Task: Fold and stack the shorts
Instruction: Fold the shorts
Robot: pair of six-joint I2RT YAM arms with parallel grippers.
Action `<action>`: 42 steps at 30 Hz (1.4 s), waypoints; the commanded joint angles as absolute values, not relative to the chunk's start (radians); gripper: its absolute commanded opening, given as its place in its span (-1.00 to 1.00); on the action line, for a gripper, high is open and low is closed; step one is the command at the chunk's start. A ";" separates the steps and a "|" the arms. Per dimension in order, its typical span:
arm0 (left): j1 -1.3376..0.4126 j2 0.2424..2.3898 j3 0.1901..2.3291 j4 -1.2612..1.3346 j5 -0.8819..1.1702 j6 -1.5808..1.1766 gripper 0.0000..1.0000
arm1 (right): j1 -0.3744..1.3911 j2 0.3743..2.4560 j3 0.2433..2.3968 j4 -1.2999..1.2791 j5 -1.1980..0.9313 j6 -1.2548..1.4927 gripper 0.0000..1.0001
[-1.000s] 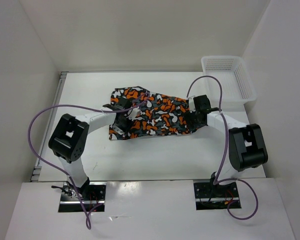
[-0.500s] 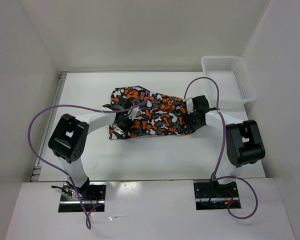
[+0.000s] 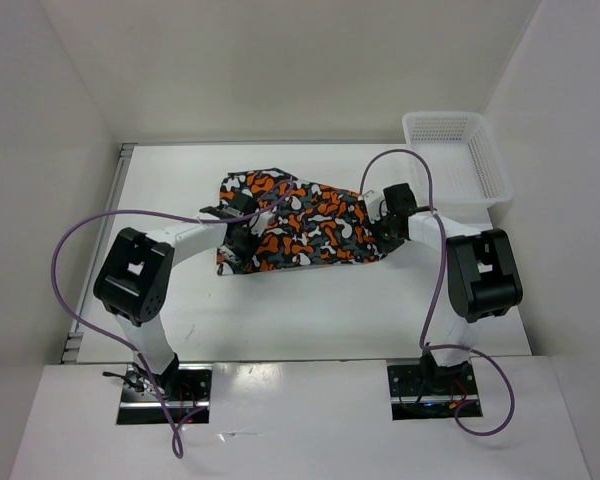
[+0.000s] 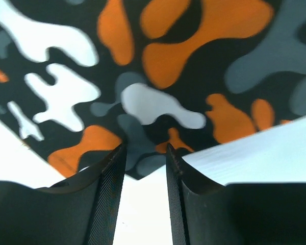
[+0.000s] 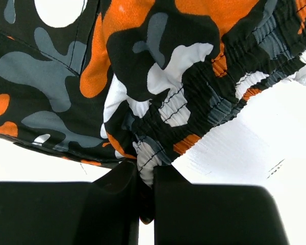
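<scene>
The counter (image 3: 310, 320) carries one garment. The shorts (image 3: 305, 225) lie across its middle, nearer the far edge than the near edge, and run from the left side toward the right. They are mostly flat and not yet folded into a compact shape, so I judge the task to be at an early fold. The white mesh basket (image 3: 495, 165) stands in the far right corner, apart from the cloth, and takes no part in this step.

I work both ends so that the cloth can be tensioned and moved as one sheet. My right gripper (image 5: 145, 171) is at the end toward the right edge. Its jaws are pressed together on a gathered bunch of the elastic waistband (image 5: 204, 97), the thickest and firmest place to hold.

My left gripper (image 4: 145, 153) is low at the hem toward the left edge. Its jaws stand a narrow gap apart with bare counter showing between them. The hem corner sits at the tips, and no cloth is visibly clamped. The left jaws need to close before any lift.
</scene>
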State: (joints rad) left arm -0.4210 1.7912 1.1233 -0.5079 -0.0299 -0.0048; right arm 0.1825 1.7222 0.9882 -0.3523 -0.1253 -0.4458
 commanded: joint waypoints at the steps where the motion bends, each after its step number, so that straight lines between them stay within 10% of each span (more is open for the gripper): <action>1: -0.408 1.732 1.083 -0.526 -0.090 0.000 -0.11 | 0.195 1.734 1.002 -0.408 -0.097 -0.454 -1.00; 12: -0.408 1.671 1.182 -0.517 -0.049 0.000 -0.08 | 0.222 1.562 1.149 -0.571 -0.038 -0.520 -1.00; 21: -0.515 2.052 1.742 -0.485 0.175 0.000 -0.03 | 0.262 1.539 1.091 -0.546 0.014 -0.505 -1.00; 42: -0.566 2.510 2.195 -0.486 0.389 0.000 0.22 | 0.262 1.508 1.062 -0.528 0.006 -0.469 -1.00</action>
